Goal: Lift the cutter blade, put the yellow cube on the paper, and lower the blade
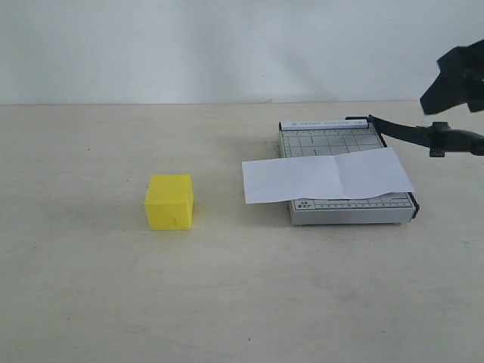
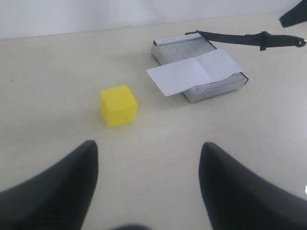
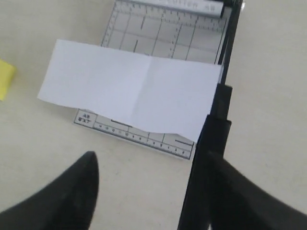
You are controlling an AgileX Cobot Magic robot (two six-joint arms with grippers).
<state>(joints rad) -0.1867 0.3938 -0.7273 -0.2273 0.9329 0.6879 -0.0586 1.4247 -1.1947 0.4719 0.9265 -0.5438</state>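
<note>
The cutter blade (image 1: 412,134) stands lifted off its small grey cutter board (image 1: 302,140). It is hinged at the far corner and angles out past the board's right edge, with its thick black handle (image 1: 456,141) hanging in the air. Just above that handle is the right end effector (image 1: 454,79), a dark shape at the edge of the exterior view and clear of the blade there. In the right wrist view its fingers (image 3: 62,196) are spread wide. The handle runs close along the inner side of one of them, and I can't quite tell whether they touch, but nothing is pinched.

The paper (image 1: 325,175) lies flat across the board. It is wider than the board, so its left end hangs over onto the pale surface (image 1: 91,287), and a faint crease runs down its middle.

The yellow cube (image 1: 169,201) sits on the surface well to the left of the board, apart from the paper and with nothing touching it.

The left end effector (image 2: 148,146) shows only in its own wrist view. Its two dark fingers (image 2: 72,187) are parted with nothing between them, and the cube lies ahead of them, near but not in reach of the tips.
</note>
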